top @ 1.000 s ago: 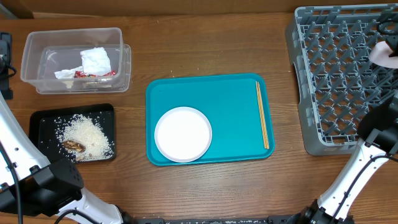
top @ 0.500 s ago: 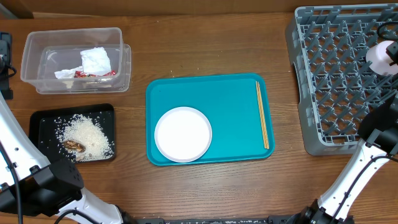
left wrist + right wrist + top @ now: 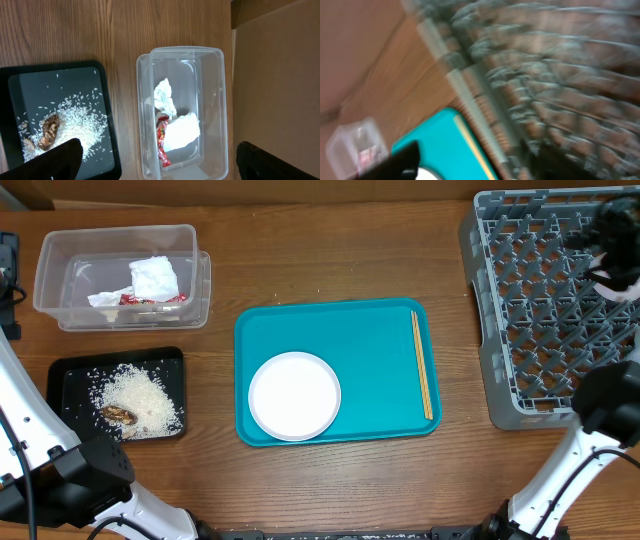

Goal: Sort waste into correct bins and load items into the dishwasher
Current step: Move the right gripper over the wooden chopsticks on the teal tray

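Looks like the loading step, waste sorting apparently done: crumpled white paper napkin [image 3: 155, 277] and shiny red crinkled wrapper [image 3: 150, 299] inside the clear rectangular plastic tub [image 3: 50, 252] at the far left corner of the worktop [image 3: 330, 250]. Calls next for a reach to the round white flat plate [image 3: 294, 395], near left on the teal serving tray [image 3: 350, 340], or the thin light wooden chopsticks [image 3: 422, 365] along its right edge. Shows the right pincer [image 3: 615, 230] over the far right edge of the large grey lattice dish rack [image 3: 530, 330], mostly open and still opening; left pincer [image 3: 159, 162] spread wide, empty, above the tub.

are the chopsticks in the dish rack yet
No, the chopsticks lie on the teal tray, along its edge nearest the dish rack.
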Robot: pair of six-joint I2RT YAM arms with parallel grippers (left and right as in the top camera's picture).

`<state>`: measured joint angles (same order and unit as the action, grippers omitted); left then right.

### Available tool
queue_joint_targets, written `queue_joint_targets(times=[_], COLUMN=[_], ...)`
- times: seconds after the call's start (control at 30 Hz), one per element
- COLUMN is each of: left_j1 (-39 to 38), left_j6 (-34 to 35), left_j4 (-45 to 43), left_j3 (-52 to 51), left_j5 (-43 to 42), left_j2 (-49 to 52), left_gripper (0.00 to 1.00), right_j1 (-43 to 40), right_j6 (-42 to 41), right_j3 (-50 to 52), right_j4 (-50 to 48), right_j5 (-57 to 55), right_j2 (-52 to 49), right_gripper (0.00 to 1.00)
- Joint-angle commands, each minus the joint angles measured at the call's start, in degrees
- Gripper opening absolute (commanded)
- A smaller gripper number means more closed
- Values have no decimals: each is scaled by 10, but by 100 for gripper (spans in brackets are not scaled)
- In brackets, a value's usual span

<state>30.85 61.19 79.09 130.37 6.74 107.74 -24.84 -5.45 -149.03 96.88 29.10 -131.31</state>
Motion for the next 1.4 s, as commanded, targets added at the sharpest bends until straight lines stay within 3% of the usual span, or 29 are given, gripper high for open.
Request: queue_joint_targets(times=[0.0,0.23,0.3,0.47,0.73,0.77,0.8,0.9,1.37], left_j1=[-1,-1,-1,-1,-1,-1,-1,-1,-1], left_j6=[6,6,6,6,6,6,6,6,6], left_j4=[0,0,0,0,0,0,0,0,0], left_j3=[-1,-1,-1,-1,-1,-1,-1,-1,-1], left_j5=[12,12,12,12,12,12,12,12,12], left_j2=[3,3,3,3,3,3,3,3,3], left_gripper=[100,100,100,100,100,100,100,100,100], right_j1=[72,225,262,334,421,428,433,438,436], right_j6=[57,53,20,-21,-19,-19,-19,-28,-35], right_j3=[47,180,198,204,205,205,205,205,210], right_j4=[2,2,2,2,-9,-11,-11,-13,-26], right_j5=[22,-73,-125,-171,-259,-266,-267,-267,-269], right_j2=[-2,-2,-2,-2,-7,-7,-7,-7,-7], right_gripper=[87,91,92,100,100,91,73,52,52])
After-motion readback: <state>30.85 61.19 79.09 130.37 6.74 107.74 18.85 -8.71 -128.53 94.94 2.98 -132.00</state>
